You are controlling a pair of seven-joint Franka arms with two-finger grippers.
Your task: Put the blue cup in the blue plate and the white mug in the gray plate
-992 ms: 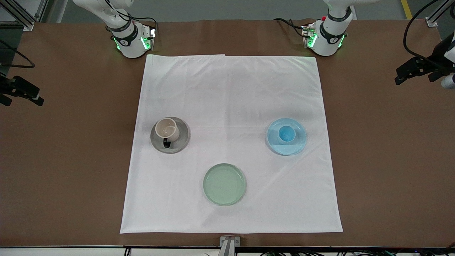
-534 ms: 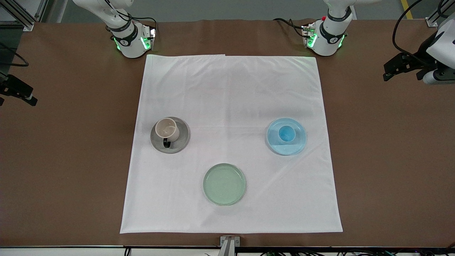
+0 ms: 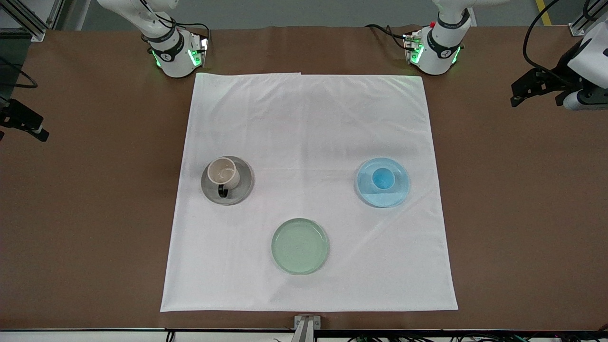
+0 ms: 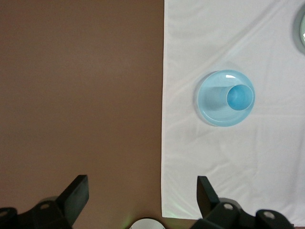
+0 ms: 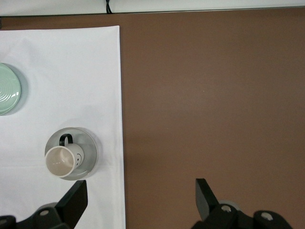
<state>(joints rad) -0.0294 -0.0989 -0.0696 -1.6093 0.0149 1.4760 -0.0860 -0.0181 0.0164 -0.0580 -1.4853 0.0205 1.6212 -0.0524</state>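
The blue cup (image 3: 383, 178) stands upright in the blue plate (image 3: 390, 198) on the cloth, toward the left arm's end. The white mug (image 3: 223, 173) stands upright in the gray plate (image 3: 241, 190), toward the right arm's end, its black handle pointing to the front camera. My left gripper (image 3: 525, 89) is open and empty over the bare brown table off the cloth; its wrist view shows the cup (image 4: 239, 97) in the plate (image 4: 212, 104). My right gripper (image 3: 23, 124) is open and empty over bare table at its own end; its wrist view shows the mug (image 5: 62, 161) and gray plate (image 5: 89, 147).
A pale green plate (image 3: 299, 246) lies empty on the white cloth (image 3: 308, 123), nearer the front camera than the other two plates. The cloth covers the table's middle, with brown table (image 3: 522, 213) around it. The arm bases stand along the table's edge.
Both grippers have barely moved, the left one a little toward the cloth and the bases. Cups and plates have not moved.
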